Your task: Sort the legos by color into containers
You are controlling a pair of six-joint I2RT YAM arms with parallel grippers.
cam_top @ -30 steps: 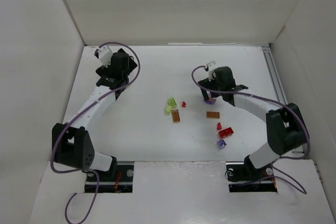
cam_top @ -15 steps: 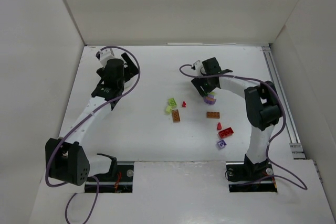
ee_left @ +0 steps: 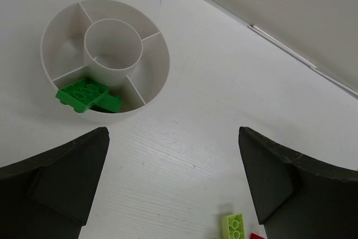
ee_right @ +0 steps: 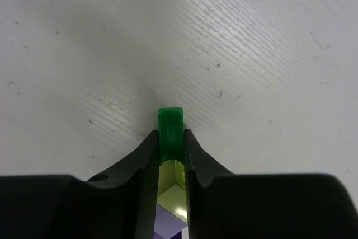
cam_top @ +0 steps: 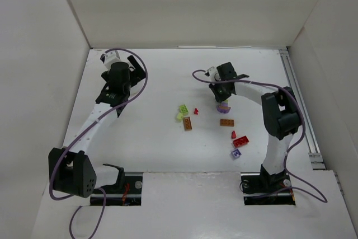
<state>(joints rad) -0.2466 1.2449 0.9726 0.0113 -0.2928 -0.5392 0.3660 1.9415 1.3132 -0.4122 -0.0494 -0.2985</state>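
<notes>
The containers are the divided compartments of a round white dish (ee_left: 162,60) in the left wrist view; one near compartment holds two green legos (ee_left: 84,94). My left gripper (ee_left: 172,132) hangs open above bare table beside the dish, at the back left (cam_top: 119,79) in the top view. My right gripper (ee_right: 170,135) is shut on a small green lego (ee_right: 170,121), its tip against the table. Between its fingers behind the lego show a lime-yellow lego (ee_right: 173,194) and a purple one (ee_right: 168,225). In the top view this gripper (cam_top: 224,101) sits right of centre.
Loose legos lie mid-table: two lime ones (cam_top: 182,109), a tiny red one (cam_top: 196,111), two orange-brown ones (cam_top: 187,123) (cam_top: 226,122), two red ones (cam_top: 240,141) and a purple one (cam_top: 236,153). White walls enclose the table.
My right gripper has closed from wide open onto the green lego. Both arms shifted posture early in the second; the left gripper stayed open near the dish.
</notes>
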